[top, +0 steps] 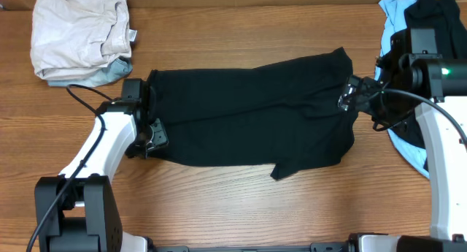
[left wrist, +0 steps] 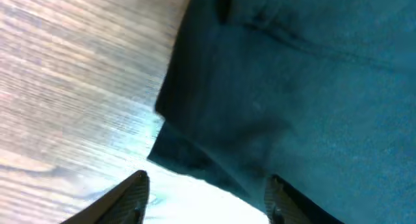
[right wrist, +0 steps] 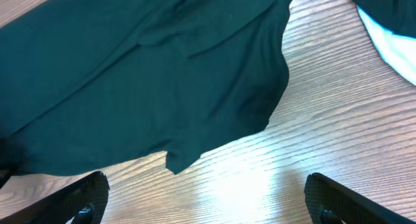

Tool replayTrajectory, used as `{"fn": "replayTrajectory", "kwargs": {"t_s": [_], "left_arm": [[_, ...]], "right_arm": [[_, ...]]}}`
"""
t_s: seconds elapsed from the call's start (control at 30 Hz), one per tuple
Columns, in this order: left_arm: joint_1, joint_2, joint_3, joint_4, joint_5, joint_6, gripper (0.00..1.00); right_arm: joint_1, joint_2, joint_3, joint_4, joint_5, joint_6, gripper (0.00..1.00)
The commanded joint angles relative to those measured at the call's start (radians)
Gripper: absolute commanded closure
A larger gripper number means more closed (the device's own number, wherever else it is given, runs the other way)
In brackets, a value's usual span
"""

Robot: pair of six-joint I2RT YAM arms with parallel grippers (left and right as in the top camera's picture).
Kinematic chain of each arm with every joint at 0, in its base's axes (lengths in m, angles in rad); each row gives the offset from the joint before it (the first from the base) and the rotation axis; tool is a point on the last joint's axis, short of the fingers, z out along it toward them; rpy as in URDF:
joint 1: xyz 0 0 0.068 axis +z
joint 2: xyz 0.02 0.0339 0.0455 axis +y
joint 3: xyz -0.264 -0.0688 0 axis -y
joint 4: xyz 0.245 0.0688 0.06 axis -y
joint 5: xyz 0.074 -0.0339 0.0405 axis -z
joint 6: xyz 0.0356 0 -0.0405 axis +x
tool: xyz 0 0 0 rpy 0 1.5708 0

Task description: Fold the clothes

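So the big black garment (top: 248, 113) is lying flat-ish across the middle of the overhead frame, on the wooden table (top: 233, 208). It's rumpled, and a small flap sticks out of its lower edge, right of centre.

Other stuff around it: a bundled beige garment (top: 80, 33) sits in the upper left corner, apart from the black one. There's also a heap in the upper right with a light blue garment (top: 398, 14) and a dark garment (top: 438, 11) on top of it. The right arm's white link crosses over that heap, so part of it is hidden. Nothing sits on top of the black garment itself.

The left gripper (top: 149, 131) is at the garment's left edge and the right gripper (top: 349, 95) is at its right edge, near the upper corner. From overhead I honestly can't make out what the jaws are doing.

The wrist cams sort that out. On the left wrist view the left gripper (left wrist: 205, 201) has its fingertips (left wrist: 133, 195) spread, with the black garment's (left wrist: 292, 87) border running down toward the gap and bare table (left wrist: 65, 74) to the left. It's released, not pinching anything.

On the right wrist view the right gripper (right wrist: 208, 204) is spread wide, with its fingertips (right wrist: 84, 198) at the bottom corners. The black garment (right wrist: 130, 74) fills the upper left of that frame, short of the fingers, with bare wood between. The light blue garment (right wrist: 390, 45) peeks in at upper right.
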Motion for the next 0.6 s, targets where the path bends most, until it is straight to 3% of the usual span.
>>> {"fn": "replayTrajectory", "kwargs": {"t_s": [0.0,0.2,0.57], "left_arm": [[0.045,-0.028,-0.021,-0.029,-0.005,-0.039,0.44],[0.123,-0.076,-0.113,0.043,0.105,-0.052,0.46],[0.127,-0.08,-0.243,0.292,0.117,-0.06,0.46]], "right_arm": [[-0.002,0.006,-0.005,0.006,0.014,0.004,0.0],[-0.002,0.006,-0.005,0.006,0.014,0.0,0.0],[-0.002,0.006,-0.004,0.005,0.014,0.0,0.0]]}}
